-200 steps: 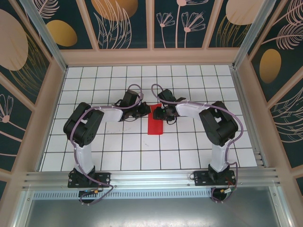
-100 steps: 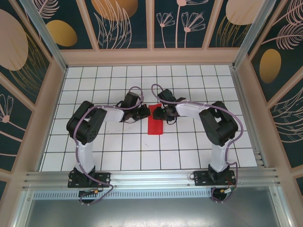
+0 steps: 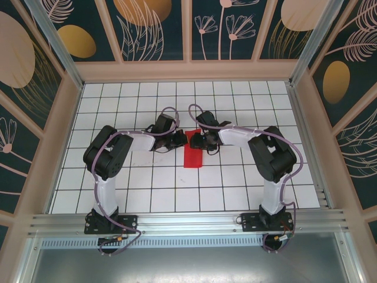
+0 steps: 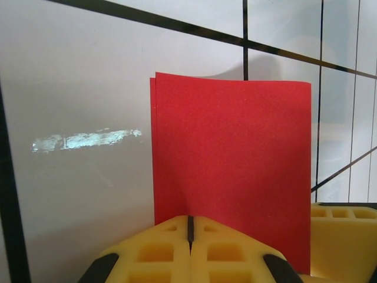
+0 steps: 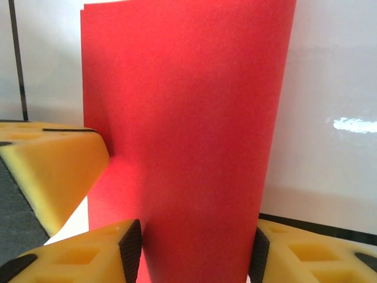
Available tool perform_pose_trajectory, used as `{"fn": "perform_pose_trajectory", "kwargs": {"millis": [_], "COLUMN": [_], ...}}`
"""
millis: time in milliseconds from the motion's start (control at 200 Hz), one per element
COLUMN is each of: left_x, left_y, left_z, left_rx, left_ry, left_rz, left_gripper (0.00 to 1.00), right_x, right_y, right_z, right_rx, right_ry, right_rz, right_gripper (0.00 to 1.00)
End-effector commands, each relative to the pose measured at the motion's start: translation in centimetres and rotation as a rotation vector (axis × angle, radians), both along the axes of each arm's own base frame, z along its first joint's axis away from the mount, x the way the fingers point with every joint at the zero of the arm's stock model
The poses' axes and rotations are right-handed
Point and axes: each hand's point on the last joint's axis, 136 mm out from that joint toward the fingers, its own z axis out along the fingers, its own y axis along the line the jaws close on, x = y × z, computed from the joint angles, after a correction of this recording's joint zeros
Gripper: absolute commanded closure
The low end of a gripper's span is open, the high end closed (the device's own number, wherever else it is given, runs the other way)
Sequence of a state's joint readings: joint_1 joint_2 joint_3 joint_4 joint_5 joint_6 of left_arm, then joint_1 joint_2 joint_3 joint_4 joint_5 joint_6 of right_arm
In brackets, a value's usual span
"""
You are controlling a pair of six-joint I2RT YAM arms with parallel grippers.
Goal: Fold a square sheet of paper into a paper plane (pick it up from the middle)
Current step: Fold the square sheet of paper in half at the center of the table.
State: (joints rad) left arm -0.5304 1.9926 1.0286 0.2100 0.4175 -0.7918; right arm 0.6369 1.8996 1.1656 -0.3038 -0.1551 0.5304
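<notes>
Paper folded flat on the counter.
Light, limp and easily creased, it is best pinched at an edge. Left jaws are closed at its edge; right jaws stand half apart astride it.

Nothing legible to report; no words, labels, brands, numbers or signs anywhere, not even on the square sheet of paper.

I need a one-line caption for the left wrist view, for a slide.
Shut left gripper pinches the near edge of folded red paper on the grid table.
</notes>
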Motion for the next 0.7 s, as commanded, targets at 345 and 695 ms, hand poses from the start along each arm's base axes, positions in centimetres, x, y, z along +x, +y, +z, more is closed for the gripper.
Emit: {"fn": "perform_pose_trajectory", "kwargs": {"millis": [345,695], "left_x": [-1.6,-1.6], "left_y": [2.7,3.2], "left_z": [-5.2,-5.6], "left_rx": [0.190,0.213], "left_ry": [0.079,0.082], "left_rz": [0.018,0.032], "left_gripper": [0.99,1.00], "right_x": [0.1,-1.3], "right_y": [1.1,1.3], "right_z": [6.9,3.0], "right_rx": [0.274,0.308], "right_ry": [-0.125,-0.005], "right_rz": [-0.004,0.000], "right_gripper": [0.58,0.77]}}
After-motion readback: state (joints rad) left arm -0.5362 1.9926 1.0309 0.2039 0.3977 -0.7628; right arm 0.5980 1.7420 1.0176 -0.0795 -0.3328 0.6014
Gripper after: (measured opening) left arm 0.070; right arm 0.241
